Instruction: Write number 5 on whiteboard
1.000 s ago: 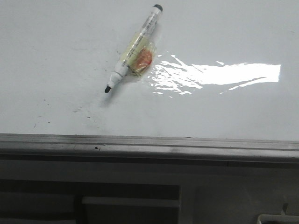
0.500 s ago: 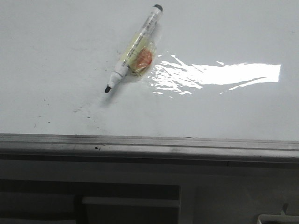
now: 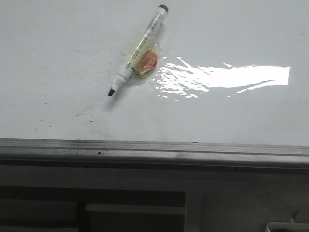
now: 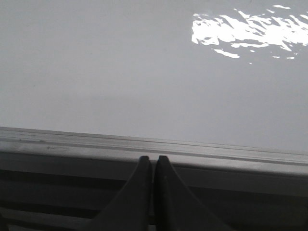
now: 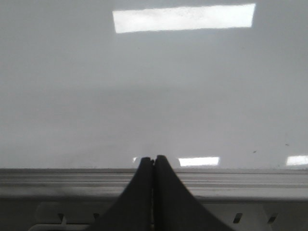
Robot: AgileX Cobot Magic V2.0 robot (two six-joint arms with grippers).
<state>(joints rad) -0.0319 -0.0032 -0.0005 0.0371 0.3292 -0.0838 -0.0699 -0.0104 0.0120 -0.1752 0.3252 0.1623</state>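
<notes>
Front view: marker (image 3: pixel 138 50) lies uncapped on the whiteboard (image 3: pixel 58 53), unmoved over the last second; no number 5 drawn. Left wrist: left gripper (image 4: pixel 153 161) jaws pressed together, empty, at the frame. Right wrist: right gripper (image 5: pixel 153 161) likewise. Task unstarted.

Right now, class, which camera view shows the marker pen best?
The front view. There the whole marker pen lies uncapped on the whiteboard, dark tip toward the frame, with clear tape and something orange at its barrel. Neither wrist view shows it: each has only bare board, glare and its own shut gripper, the left gripper and the right gripper.
</notes>
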